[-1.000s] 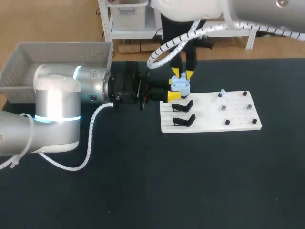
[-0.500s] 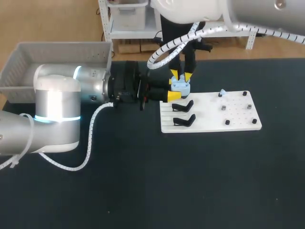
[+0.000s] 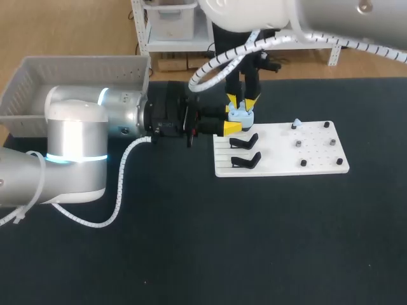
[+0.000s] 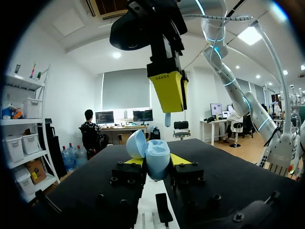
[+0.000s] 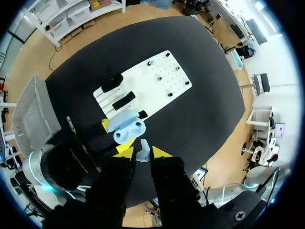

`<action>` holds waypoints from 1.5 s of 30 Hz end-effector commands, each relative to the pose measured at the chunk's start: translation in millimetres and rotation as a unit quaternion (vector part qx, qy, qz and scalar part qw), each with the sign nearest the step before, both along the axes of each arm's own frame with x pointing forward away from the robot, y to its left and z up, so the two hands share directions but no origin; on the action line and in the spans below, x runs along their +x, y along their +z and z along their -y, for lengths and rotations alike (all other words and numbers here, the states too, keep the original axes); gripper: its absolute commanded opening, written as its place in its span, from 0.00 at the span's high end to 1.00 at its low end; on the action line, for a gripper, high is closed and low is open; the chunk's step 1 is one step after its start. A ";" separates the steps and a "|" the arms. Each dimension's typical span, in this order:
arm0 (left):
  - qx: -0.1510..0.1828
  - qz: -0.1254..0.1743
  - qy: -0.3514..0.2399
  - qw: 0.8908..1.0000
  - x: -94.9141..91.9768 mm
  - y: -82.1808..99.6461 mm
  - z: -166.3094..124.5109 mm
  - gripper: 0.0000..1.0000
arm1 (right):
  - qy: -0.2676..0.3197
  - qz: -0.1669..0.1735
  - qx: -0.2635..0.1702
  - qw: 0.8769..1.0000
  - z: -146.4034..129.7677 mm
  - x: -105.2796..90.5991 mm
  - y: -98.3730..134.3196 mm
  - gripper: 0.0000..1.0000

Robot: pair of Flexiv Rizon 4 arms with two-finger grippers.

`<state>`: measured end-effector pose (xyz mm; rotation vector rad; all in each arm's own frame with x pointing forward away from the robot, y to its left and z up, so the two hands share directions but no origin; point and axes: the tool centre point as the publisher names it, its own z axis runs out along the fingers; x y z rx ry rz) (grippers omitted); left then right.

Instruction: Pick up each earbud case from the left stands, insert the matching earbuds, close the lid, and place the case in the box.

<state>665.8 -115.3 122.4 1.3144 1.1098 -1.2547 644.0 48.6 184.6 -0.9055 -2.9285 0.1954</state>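
Grips the open earbud case (image 4: 155, 151) with left gripper (image 4: 156, 161), pinches an earbud (image 5: 142, 149) with right gripper (image 5: 142, 152) above; can't spot it overhead.

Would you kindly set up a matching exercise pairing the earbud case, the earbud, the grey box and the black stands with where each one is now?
1. earbud case
2. earbud
3. grey box
4. black stands

A. on the white board
B. between the right hand fingers
C. at the far left corner
D. lid open, gripped by the left hand

Pairs: 1-D, 2-B, 3-C, 4-A.
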 end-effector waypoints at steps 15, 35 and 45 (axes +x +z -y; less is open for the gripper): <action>-0.002 0.002 0.002 1.000 -1.0 -1.2 0.1 1.00 | -0.047 -0.020 0.011 0.999 0.8 9.0 -9.6 1.00; -0.002 0.002 0.002 1.000 -1.0 -1.2 0.1 1.00 | -0.056 -0.019 0.022 0.998 2.9 12.6 -18.0 1.00; -0.002 0.002 0.002 1.000 -1.0 -1.2 0.1 1.00 | -0.061 -0.022 0.021 0.998 5.3 14.7 -21.9 1.00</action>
